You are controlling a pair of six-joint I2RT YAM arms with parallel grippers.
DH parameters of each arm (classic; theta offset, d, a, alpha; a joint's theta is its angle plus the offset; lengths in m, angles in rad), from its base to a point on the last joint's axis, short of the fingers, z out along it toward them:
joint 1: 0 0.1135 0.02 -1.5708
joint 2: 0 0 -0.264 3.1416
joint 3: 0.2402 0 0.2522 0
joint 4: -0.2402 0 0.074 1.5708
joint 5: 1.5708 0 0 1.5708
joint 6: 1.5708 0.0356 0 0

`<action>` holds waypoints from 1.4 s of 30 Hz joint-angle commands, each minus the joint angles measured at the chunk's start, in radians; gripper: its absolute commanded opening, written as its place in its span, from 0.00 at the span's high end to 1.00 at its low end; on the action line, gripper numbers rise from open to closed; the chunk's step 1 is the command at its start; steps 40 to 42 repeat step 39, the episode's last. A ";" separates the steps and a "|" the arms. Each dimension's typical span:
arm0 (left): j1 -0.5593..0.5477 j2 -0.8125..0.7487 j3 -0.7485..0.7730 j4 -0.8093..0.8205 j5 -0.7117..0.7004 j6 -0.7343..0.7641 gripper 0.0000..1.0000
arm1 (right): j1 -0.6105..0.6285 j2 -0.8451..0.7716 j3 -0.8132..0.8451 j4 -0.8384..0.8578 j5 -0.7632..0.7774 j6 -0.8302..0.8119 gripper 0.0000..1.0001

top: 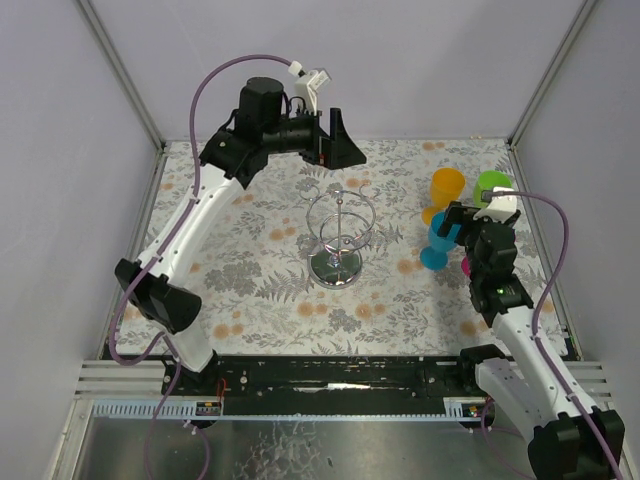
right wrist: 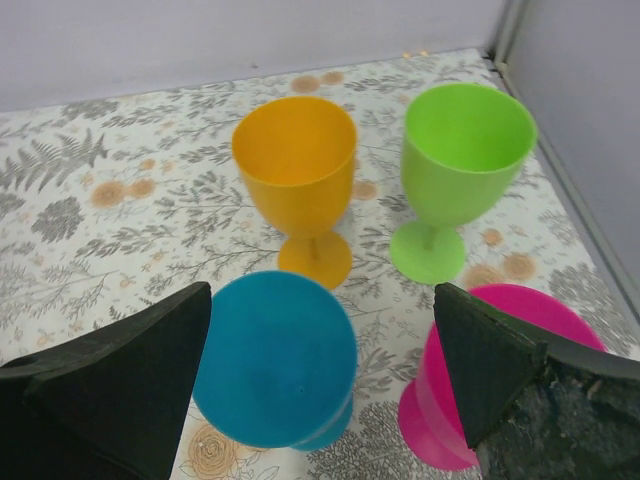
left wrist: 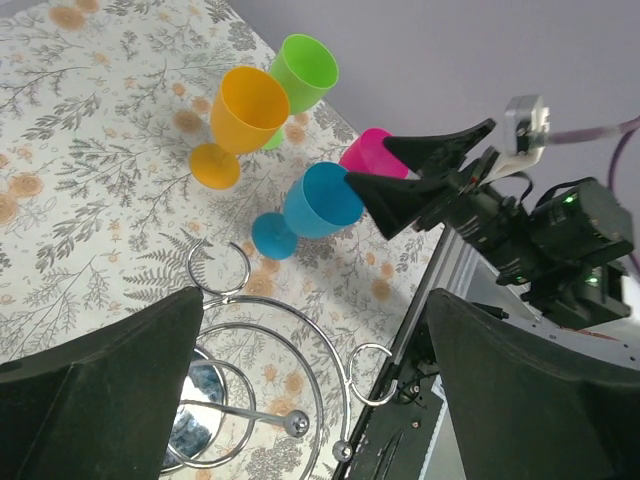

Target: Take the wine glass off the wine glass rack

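Fingers (right wrist: pixel 110 390) of the right gripper (right wrist: pixel 322 290) stand spread wide apart and pinch nothing. Below the gap between them, nearer the finger at the left of the wrist view, the blue wine glass (right wrist: pixel 275 360) stands upright on the flowered table (top: pixel 260 290). The pink wine glass (right wrist: pixel 430 420) stands upright just beside it, under and partly behind the other finger. Beyond the fingertips stand the orange wine glass (right wrist: pixel 295 160) and the green wine glass (right wrist: pixel 465 150), both upright, side by side with a gap between them. Seen from the left wrist, one fingertip of this gripper lines up with the blue rim and the other with the pink rim. Whether either one touches cannot be told.

The left gripper (left wrist: pixel 315 300) is likewise wide apart, and its fingers (left wrist: pixel 100 390) grip nothing. It hangs raised above the table, on the far side of the wine glass rack (top: pixel 340 240). In its own view the rack's wire ring, with small loops on its rim, lies below the gap between the fingers. The shiny round base and the ball-topped pole sit nearer the finger at the left of that view. The rack stands upright near the middle of the table, touching neither gripper. The four glasses are grouped well apart from it, out past the left gripper's fingertips.
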 commanded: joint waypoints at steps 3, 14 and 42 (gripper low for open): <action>0.039 -0.055 -0.049 0.012 -0.057 0.066 0.06 | 0.003 -0.039 0.145 -0.259 0.185 0.093 0.01; 0.168 -0.175 -0.248 0.064 -0.148 0.135 0.00 | 0.003 -0.118 0.151 -0.384 0.258 0.124 0.01; 0.238 -0.262 -0.415 0.097 -0.152 0.119 0.00 | 0.003 -0.076 0.174 -0.480 0.387 0.167 0.01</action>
